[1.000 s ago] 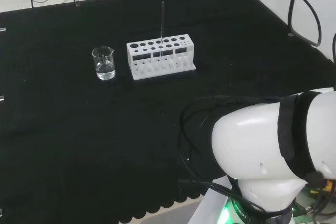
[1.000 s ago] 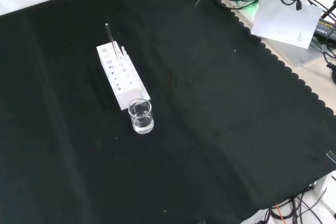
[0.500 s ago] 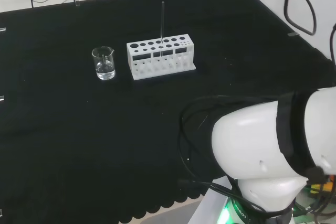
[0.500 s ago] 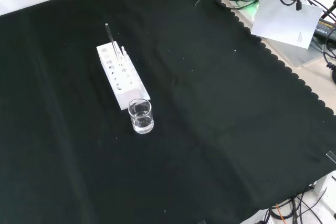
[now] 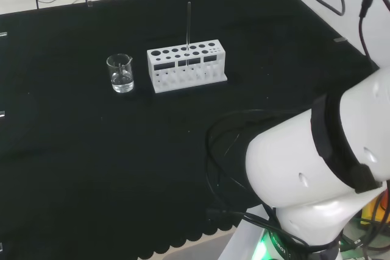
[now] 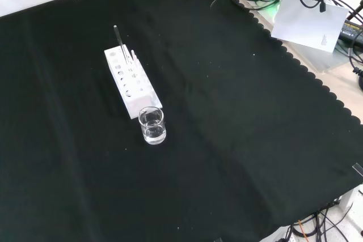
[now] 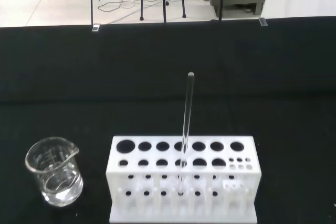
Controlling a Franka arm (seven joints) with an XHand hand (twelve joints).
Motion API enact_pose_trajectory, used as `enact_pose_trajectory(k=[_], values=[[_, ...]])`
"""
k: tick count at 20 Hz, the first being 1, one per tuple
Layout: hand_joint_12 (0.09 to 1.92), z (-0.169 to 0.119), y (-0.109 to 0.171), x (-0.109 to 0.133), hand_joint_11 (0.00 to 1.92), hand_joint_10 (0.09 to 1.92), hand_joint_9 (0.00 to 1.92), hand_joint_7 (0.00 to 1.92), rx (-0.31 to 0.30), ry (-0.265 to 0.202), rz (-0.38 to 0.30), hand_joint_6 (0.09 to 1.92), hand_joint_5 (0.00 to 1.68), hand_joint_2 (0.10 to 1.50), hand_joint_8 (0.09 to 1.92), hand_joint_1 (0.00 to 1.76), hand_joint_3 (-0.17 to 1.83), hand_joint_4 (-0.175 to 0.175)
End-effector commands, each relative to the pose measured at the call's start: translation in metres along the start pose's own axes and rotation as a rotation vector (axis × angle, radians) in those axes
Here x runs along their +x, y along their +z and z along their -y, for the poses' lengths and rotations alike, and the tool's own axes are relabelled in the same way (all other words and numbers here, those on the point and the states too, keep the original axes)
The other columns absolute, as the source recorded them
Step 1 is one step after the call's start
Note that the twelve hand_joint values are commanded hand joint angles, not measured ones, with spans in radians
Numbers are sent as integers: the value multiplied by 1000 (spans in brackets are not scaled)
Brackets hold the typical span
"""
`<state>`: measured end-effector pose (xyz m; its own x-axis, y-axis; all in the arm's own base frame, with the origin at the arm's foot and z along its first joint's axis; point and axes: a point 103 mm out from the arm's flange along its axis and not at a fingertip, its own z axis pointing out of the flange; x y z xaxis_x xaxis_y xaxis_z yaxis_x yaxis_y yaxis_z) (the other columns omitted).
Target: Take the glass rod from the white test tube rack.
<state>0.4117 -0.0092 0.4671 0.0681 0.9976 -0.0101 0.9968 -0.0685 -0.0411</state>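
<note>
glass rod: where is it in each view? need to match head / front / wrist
Head view: the glass rod stands upright in the white rack, right of the beaker.
Front view: the rod rises from the rack's far end; the beaker is nearer.
Wrist view: the rod stands mid-rack.
Shared landmark: the beaker.

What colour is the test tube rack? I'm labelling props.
White test tube rack, clearest in the wrist view.
</note>
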Motion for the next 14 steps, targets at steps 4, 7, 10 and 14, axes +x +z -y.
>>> enact_pose_trajectory(k=[4,7,10,14], values=[[766,-68,18,-13,0,254,1,0,10,-3,-20,87,0,1166,87,556,-153,-135],[772,-77,25,-15,0,264,0,0,15,-4,-28,87,0,1168,87,556,-156,-136],[776,-85,32,-17,0,267,0,0,24,-2,-24,87,0,1169,87,557,-158,-136],[781,-100,43,-19,0,270,0,0,27,-4,-9,87,0,1170,87,558,-160,-137]])
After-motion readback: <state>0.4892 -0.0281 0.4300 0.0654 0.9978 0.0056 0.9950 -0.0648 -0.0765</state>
